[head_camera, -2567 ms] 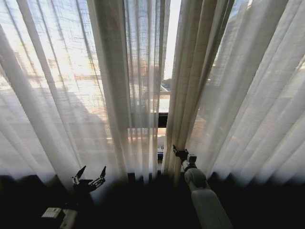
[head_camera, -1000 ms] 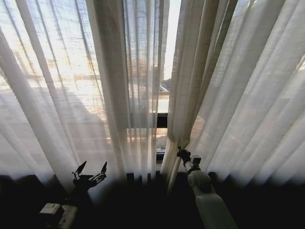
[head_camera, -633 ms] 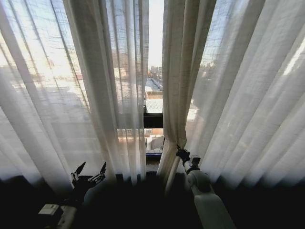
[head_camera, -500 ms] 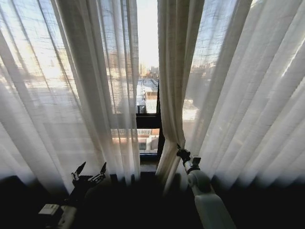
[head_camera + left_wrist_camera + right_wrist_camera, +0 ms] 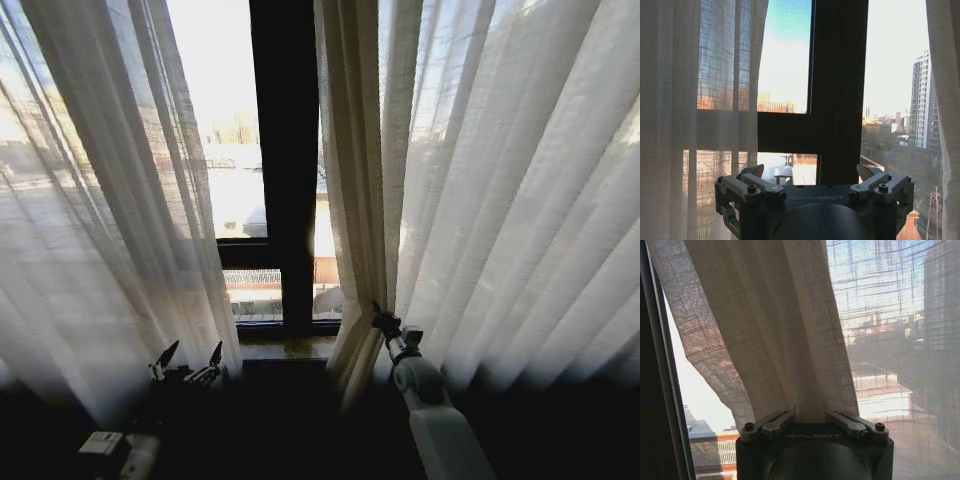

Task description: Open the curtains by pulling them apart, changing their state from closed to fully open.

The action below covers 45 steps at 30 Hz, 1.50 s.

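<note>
Right pincer (image 5: 377, 312) is pinched tight on a fold of the right curtain (image 5: 790, 340), so the inner edge bunches just above my fingers and can be dragged sideways. Left pincer (image 5: 187, 358) hangs with fingers spread, empty, the left curtain (image 5: 110, 200) just beside it and apart. Between the two, dark window frame (image 5: 285, 150) shows bare. No containers around.

Dark vertical window frame bar (image 5: 284, 150) at centre, meeting a dark horizontal crossbar (image 5: 246, 254) lower down. Below it, a brown wooden sill (image 5: 285, 347). Through the glass: pale bright sky (image 5: 208, 60), low rooftops (image 5: 238, 205), and, in the left wrist view, a tall tower block (image 5: 926, 100) at far side.
</note>
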{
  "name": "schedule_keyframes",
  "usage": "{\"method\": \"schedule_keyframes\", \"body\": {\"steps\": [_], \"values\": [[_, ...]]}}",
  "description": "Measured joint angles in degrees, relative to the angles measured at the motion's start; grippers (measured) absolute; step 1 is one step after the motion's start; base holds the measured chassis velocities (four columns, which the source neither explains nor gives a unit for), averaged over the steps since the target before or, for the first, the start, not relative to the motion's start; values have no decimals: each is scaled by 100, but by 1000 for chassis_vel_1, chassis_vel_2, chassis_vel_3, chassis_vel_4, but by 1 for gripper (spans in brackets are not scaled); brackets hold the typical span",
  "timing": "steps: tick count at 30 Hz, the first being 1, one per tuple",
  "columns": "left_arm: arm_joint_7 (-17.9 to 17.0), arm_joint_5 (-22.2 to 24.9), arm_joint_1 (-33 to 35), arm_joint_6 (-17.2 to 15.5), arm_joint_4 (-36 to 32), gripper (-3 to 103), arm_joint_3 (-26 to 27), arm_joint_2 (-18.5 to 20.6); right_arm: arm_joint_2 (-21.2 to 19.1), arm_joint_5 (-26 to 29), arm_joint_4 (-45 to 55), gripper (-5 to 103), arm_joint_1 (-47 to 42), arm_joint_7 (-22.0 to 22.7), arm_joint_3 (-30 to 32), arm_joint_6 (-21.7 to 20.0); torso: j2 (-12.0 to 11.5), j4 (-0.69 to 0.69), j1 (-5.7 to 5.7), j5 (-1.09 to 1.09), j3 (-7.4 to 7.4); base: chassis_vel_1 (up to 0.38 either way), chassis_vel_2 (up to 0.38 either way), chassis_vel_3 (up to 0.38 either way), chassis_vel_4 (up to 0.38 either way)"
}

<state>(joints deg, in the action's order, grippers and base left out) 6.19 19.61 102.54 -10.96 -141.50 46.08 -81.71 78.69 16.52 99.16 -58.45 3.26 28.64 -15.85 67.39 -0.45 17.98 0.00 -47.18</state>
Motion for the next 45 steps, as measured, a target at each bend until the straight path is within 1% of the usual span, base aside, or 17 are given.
{"method": "schedule_keyframes", "body": {"steps": [3,11,14,15,17,19,22,27,31,34,41,45], "values": [[0,-1,16,3,-17,100,4,-8,-5,1,5,0,-4,-1,35,0,0,2,0,1,-1,-314,-348,330,356],[4,-37,47,5,-73,100,-26,-35,-44,44,59,0,-56,-8,136,2,0,2,1,-1,0,-344,-329,363,343],[6,-49,54,5,-83,100,-33,-38,-56,56,63,0,-68,-11,163,4,0,1,1,4,-1,-363,-350,359,365],[6,-50,55,5,-83,100,-34,-38,-58,59,62,0,-69,-12,167,4,0,2,1,1,0,-377,-384,383,374],[7,-51,56,5,-83,100,-33,-37,-60,61,63,0,-69,-12,173,4,0,1,1,-2,0,-369,-384,376,379],[7,-52,57,5,-83,100,-30,-37,-60,65,63,0,-68,-15,173,4,0,3,0,0,0,-333,-367,345,364],[8,-53,57,5,-83,100,-33,-37,-59,65,68,0,-65,-15,172,4,0,1,1,2,0,-329,-356,316,341],[9,-55,57,5,-83,100,-41,-40,-51,65,70,0,-53,-16,152,4,0,2,1,0,0,-355,-355,369,358],[9,-60,74,5,-81,100,-43,-54,-51,65,73,0,-56,-17,134,4,-1,2,1,3,0,-364,-342,346,350],[10,-63,91,12,-80,100,-42,-68,-52,64,74,0,-58,-18,131,4,-1,1,1,0,-1,-366,-357,357,363],[13,-76,108,37,-80,100,-45,-87,-62,62,108,0,-71,-23,134,4,0,2,1,2,0,-356,-340,360,353],[14,-89,100,39,-80,100,-60,-88,-72,59,119,0,-98,-30,161,4,0,1,1,0,0,-354,-349,368,341]]}}
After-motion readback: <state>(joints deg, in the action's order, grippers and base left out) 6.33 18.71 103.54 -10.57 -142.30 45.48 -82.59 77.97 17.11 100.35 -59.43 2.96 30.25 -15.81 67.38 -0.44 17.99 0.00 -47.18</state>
